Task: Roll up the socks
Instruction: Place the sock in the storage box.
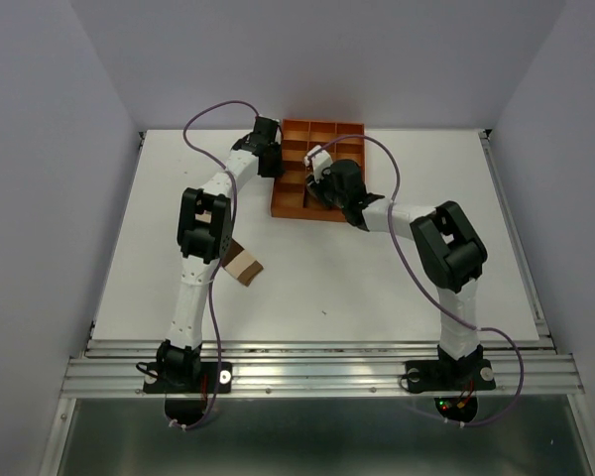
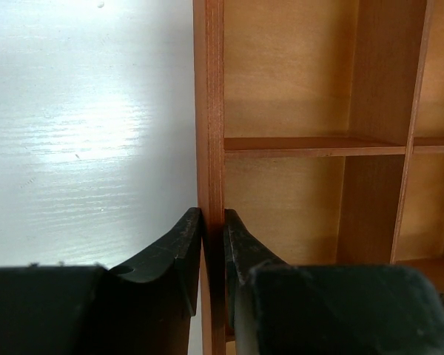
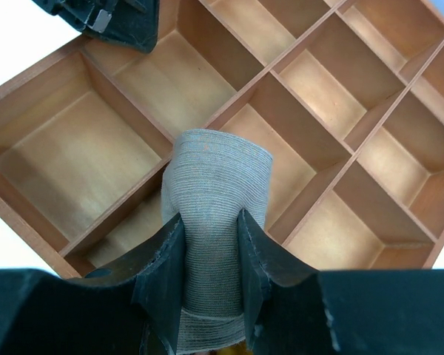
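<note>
A rolled grey-taupe ribbed sock [image 3: 218, 170] is pinched between the fingers of my right gripper [image 3: 211, 218], which is shut on it. It hangs above the middle compartments of the orange gridded tray [image 3: 270, 74]. From above, the right gripper [image 1: 315, 162] is over the tray's right half. My left gripper [image 2: 212, 214] is shut on the tray's left outer wall [image 2: 209, 111], one finger outside and one inside; in the top view this gripper [image 1: 271, 159] is at the tray's left edge. A tan and brown sock [image 1: 244, 264] lies on the table, partly hidden by the left arm.
The tray's compartments seen in both wrist views hold nothing. The white table [image 1: 377, 278] stretches around the tray. The left gripper's body [image 3: 103, 18] shows at the top left corner of the right wrist view.
</note>
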